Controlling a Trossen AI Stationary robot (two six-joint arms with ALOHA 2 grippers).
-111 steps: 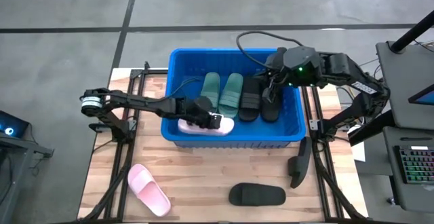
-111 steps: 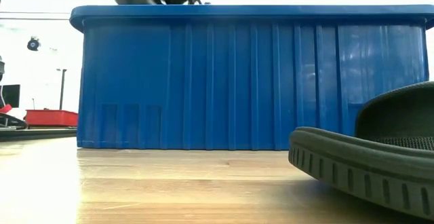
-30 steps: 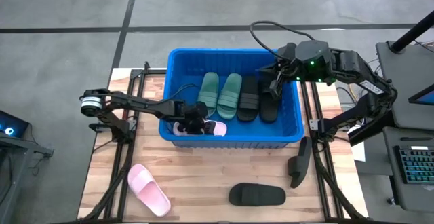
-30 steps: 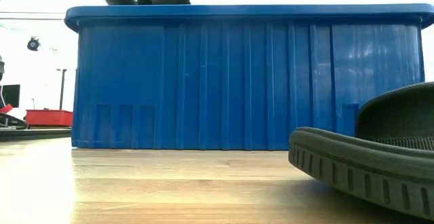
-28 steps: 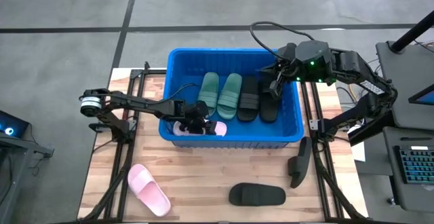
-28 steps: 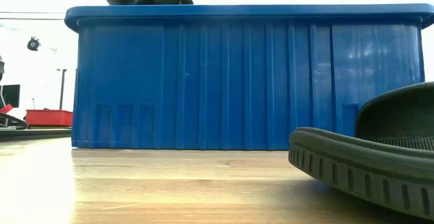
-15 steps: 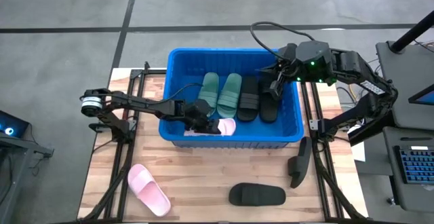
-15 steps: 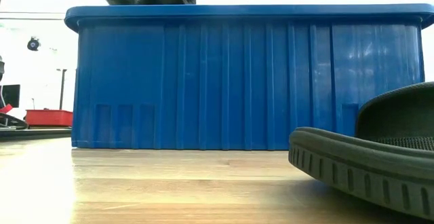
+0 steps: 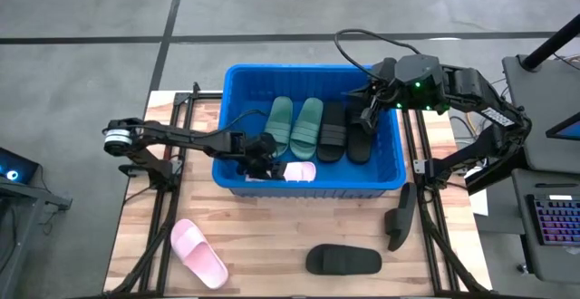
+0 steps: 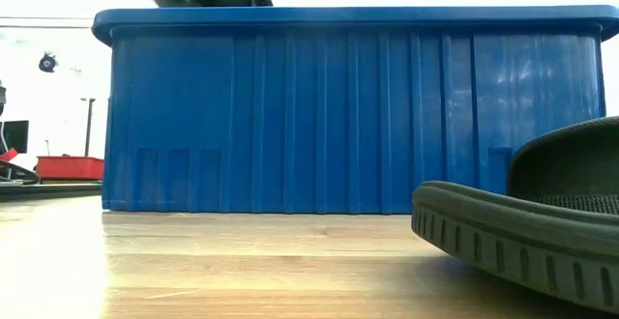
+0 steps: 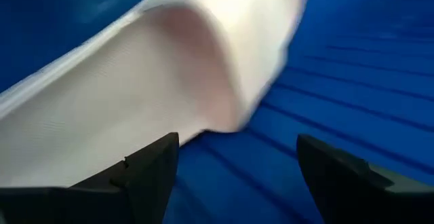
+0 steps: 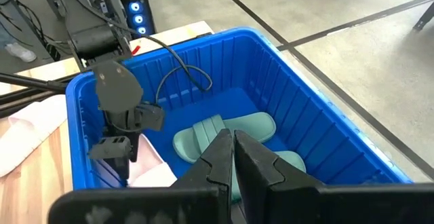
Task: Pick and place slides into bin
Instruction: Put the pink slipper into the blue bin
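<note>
Left gripper [image 9: 263, 166] inside the big bright blue ribbed plastic bin [image 9: 237, 81], fingers spread open, holding nothing; light pink foam slide [image 9: 299, 171] lies just beside it on the bin floor. Right gripper [image 9: 365, 118] hovers over the black slides [image 9: 360, 141], fingers closed together, empty.

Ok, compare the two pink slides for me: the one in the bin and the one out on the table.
The pink slide in the bin lies inside the blue bin, against its near wall; the pink slide on the table lies outside it, on the bare wood near the table's left front corner. The binned one sits right by the open left pincer; neither pincer is near the other. Both are the same light pink.
</note>
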